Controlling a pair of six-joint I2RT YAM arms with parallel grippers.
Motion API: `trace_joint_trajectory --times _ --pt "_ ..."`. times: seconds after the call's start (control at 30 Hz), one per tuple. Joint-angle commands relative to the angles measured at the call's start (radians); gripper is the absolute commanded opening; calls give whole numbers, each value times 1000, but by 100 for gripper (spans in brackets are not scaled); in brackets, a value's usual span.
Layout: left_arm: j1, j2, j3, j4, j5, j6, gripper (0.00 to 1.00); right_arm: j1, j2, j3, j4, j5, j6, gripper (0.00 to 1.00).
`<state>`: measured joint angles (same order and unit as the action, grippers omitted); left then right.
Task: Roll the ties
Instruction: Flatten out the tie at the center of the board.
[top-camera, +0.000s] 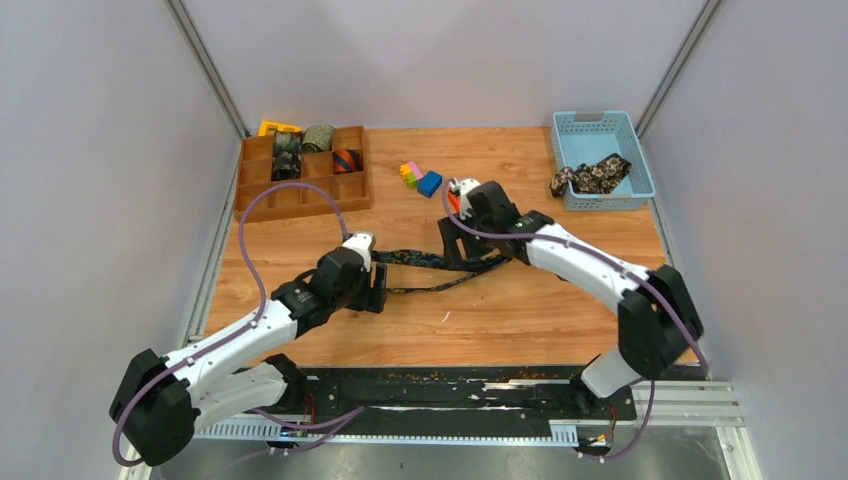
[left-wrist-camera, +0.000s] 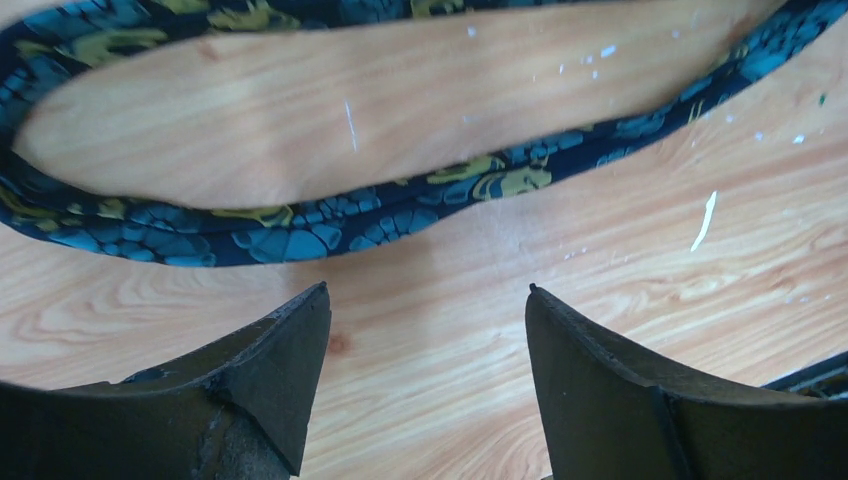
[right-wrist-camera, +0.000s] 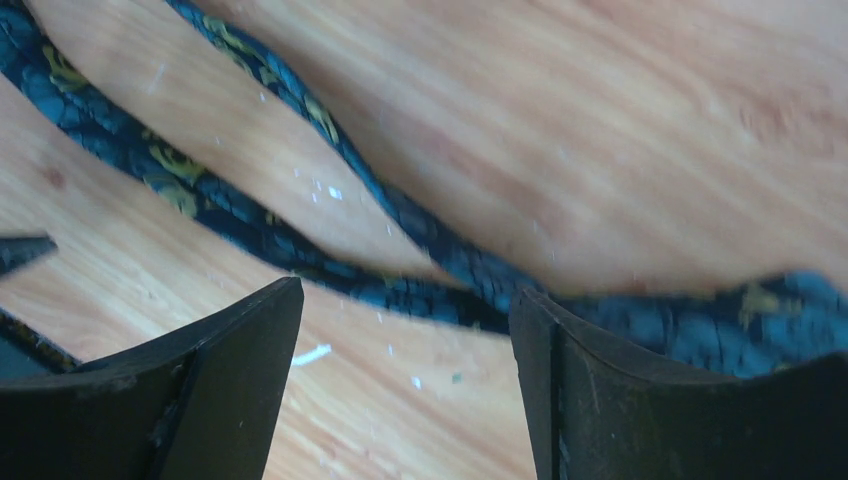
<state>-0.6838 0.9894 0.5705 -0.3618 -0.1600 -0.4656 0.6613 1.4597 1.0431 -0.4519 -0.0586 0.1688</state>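
A navy tie with gold-teal paisley lies unrolled and doubled over in a long loop mid-table, between my two grippers. My left gripper sits at the loop's left end. In its wrist view it is open with bare wood between the fingers, and the tie curves just beyond the tips. My right gripper hovers over the loop's right part. It is open too, and the tie runs past its tips and behind the right finger. Several rolled ties sit in the wooden tray. A black-tan floral tie lies bunched in the blue basket.
The wooden compartment tray stands at the back left. The blue basket stands at the back right. Small coloured blocks lie between them, just behind the right gripper. Grey walls close in the table on three sides.
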Motion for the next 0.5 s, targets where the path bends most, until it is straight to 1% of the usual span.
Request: trace_joint_trajectory --times 0.0,0.2,0.27,0.37,0.47 --pt "-17 -32 -48 81 51 0 79 18 172 202 -71 -91 -138 78" --pt "-25 9 -67 122 43 45 80 18 374 401 -159 -220 -247 80" --pt "-25 35 -64 132 33 56 82 19 427 457 -183 -226 -270 80" --pt "-26 49 -64 157 39 61 83 17 487 511 -192 -222 -277 78" --pt "-27 73 -50 159 58 38 82 18 547 553 -204 -250 -287 74"
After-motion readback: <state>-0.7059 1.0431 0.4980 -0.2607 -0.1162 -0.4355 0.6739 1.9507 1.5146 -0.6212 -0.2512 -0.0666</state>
